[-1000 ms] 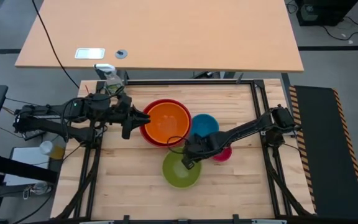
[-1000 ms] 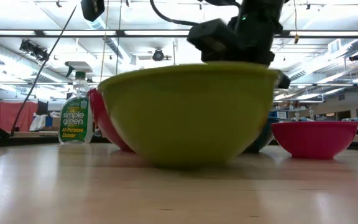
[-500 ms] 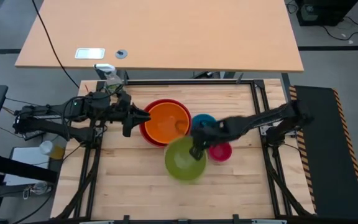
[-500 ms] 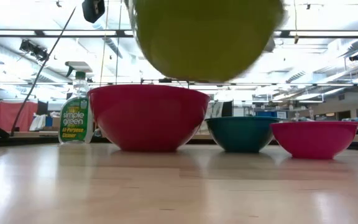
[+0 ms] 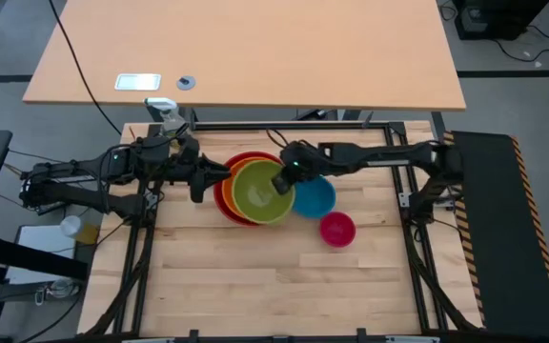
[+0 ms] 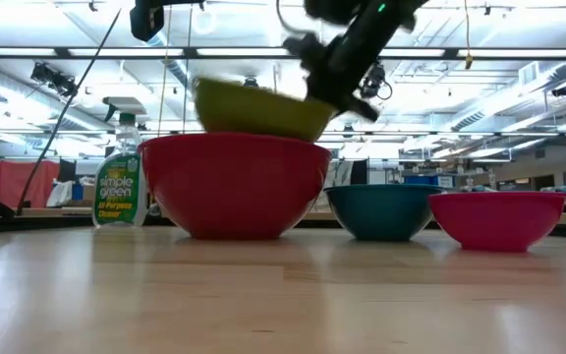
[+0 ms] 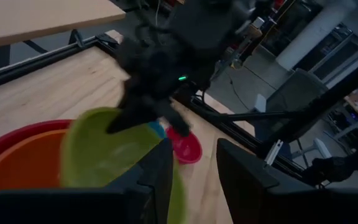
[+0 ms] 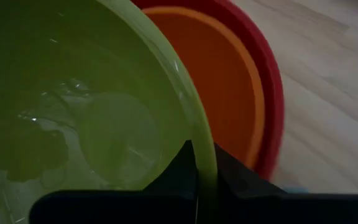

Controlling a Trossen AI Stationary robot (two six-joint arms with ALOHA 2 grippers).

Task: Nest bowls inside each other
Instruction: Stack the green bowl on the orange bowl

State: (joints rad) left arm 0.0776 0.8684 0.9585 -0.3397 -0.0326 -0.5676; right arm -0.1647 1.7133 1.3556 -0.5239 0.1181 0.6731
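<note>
A red bowl stands on the table with an orange bowl nested inside it. Just over them hangs the lime green bowl, with my right gripper shut on it. In the low view the green bowl shows above the red bowl's rim, which hides its underside. The blue bowl and the small pink bowl stand to the right. My left gripper stands open by the red bowl's left rim, with nothing between its fingers. My right gripper pinches the green bowl's rim on the bowl's right side. One finger is inside the bowl and the other outside its wall. The fingers slant down from the table's right. The bowl hangs slightly tilted over the orange bowl; whether it touches it I cannot tell.
A spray bottle stands at the table's far left corner, behind my left arm. Black frame rails run along the table's sides. Bare wood lies on the near half of the table.
My right gripper, still shut on the green bowl's rim, has lifted the bowl off the near middle of the table. It has carried the bowl up and toward the far left, over the red and orange bowls.
</note>
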